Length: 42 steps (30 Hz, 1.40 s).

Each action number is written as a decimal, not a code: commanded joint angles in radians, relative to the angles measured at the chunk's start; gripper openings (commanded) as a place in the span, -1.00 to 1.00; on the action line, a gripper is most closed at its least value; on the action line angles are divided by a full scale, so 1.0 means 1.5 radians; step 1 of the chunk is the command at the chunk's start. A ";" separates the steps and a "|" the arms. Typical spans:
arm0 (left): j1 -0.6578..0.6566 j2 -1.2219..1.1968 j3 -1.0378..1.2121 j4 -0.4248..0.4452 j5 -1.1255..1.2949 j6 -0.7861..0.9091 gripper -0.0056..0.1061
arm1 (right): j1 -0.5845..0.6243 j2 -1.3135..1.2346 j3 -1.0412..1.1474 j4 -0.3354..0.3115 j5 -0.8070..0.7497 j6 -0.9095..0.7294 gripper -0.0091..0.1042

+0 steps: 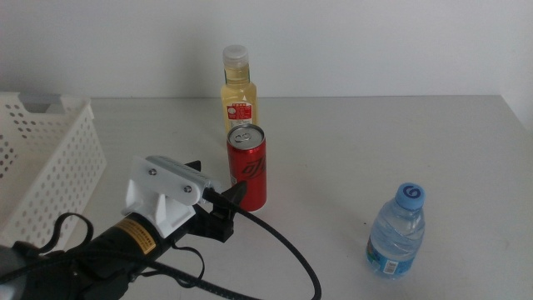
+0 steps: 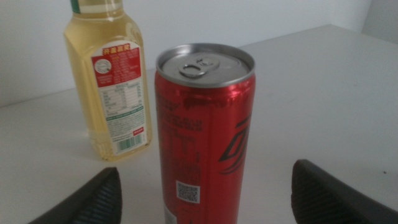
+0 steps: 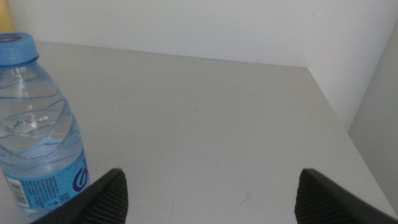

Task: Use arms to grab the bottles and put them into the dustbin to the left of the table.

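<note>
The slim red can (image 1: 247, 169) stands upright mid-table, with the yellow-liquid bottle (image 1: 239, 93) upright just behind it. My left gripper (image 1: 230, 203) comes in from the lower left, open, its tips at the can's lower left side. In the left wrist view the can (image 2: 205, 137) stands centred between the open jaws of the left gripper (image 2: 208, 190), with the yellow bottle (image 2: 112, 93) behind it. The clear water bottle (image 1: 398, 233) stands at the front right. My right gripper (image 3: 211, 196) is open and empty; the water bottle (image 3: 37, 137) stands just ahead of one jaw. The right arm is out of the middle view.
The white perforated dustbin (image 1: 58, 158) stands at the table's left edge. A black cable (image 1: 283, 250) trails from the left arm across the front of the grey table (image 1: 400, 142). A white wall runs behind the table.
</note>
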State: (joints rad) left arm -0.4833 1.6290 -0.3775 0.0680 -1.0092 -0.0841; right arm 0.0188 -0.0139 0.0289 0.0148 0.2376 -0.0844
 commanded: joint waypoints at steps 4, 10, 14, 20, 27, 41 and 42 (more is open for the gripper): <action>0.006 0.055 -0.074 0.023 -0.048 -0.019 0.77 | -0.004 -0.014 -0.007 -0.003 -0.047 -0.003 0.65; 0.006 0.114 -0.132 0.023 -0.048 -0.022 0.77 | -0.004 -0.014 -0.007 -0.003 -0.047 -0.003 0.65; 0.006 0.145 -0.164 0.023 -0.043 -0.022 0.77 | -0.004 -0.014 -0.007 -0.003 -0.047 -0.003 0.65; 0.005 0.184 -0.206 0.023 -0.043 -0.034 0.77 | -0.004 -0.014 -0.007 -0.003 -0.047 -0.003 0.65; 0.005 0.198 -0.219 0.023 -0.038 -0.054 0.44 | -0.004 -0.014 -0.007 -0.003 -0.047 -0.003 0.65; 0.005 0.105 -0.224 0.010 0.050 0.003 -0.87 | -0.004 -0.014 -0.007 -0.003 -0.047 -0.003 0.65; 0.005 0.087 -0.226 0.007 0.068 0.006 -0.87 | -0.004 -0.014 -0.007 -0.003 -0.047 -0.003 0.65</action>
State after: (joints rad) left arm -0.4779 1.8577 -0.6894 0.1021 -0.8172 -0.0792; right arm 0.0188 -0.0139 0.0289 0.0148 0.2376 -0.0844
